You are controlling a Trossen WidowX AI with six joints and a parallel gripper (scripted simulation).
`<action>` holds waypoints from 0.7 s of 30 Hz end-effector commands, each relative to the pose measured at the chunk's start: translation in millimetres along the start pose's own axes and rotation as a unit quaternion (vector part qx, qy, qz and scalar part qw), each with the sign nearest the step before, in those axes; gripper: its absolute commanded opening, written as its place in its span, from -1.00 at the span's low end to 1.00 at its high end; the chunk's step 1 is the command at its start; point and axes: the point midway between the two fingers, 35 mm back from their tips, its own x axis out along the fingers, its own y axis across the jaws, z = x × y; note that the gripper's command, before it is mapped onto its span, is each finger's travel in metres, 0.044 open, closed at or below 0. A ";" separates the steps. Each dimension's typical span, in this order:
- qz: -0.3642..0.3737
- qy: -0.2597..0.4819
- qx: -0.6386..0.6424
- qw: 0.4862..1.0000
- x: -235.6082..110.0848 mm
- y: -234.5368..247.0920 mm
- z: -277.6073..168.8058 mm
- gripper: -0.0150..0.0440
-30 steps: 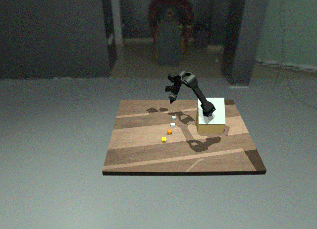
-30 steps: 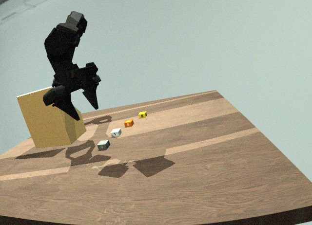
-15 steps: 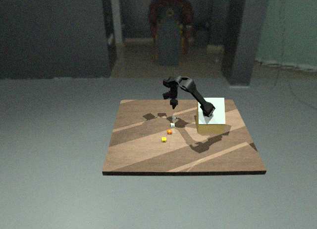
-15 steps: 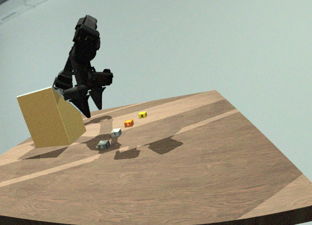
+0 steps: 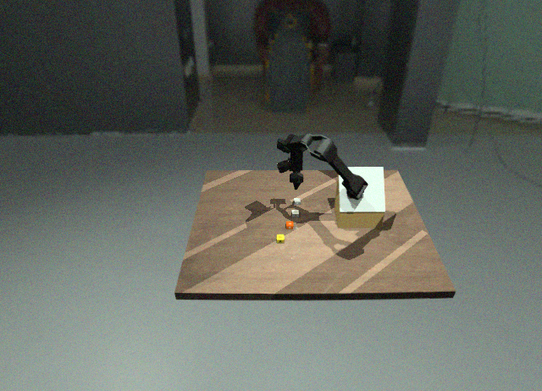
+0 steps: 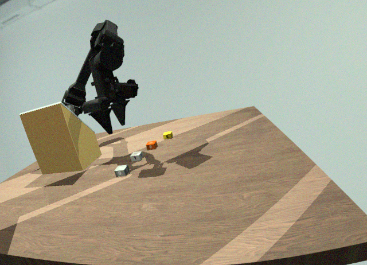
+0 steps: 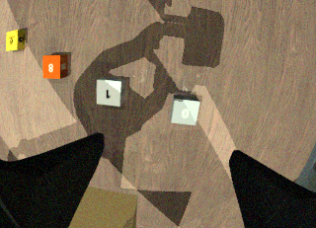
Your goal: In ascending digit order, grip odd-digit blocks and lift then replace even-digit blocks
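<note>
The gripper [image 6: 112, 120] hangs wide and empty above the grey block [image 7: 185, 110], apparently digit 0, the row's end block near the pedestal [image 6: 56, 140] edge, lined up to descend.
</note>
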 end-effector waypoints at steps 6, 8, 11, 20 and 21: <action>0.006 0.004 -0.008 1.000 4.0 81.9 5.9 0.86; 0.006 0.004 -0.008 1.000 4.0 81.9 5.9 0.86; 0.006 0.004 -0.008 1.000 4.0 81.9 5.9 0.86; 0.006 0.004 -0.008 1.000 4.0 81.9 5.9 0.86; 0.006 0.004 -0.008 1.000 4.0 81.9 5.9 0.86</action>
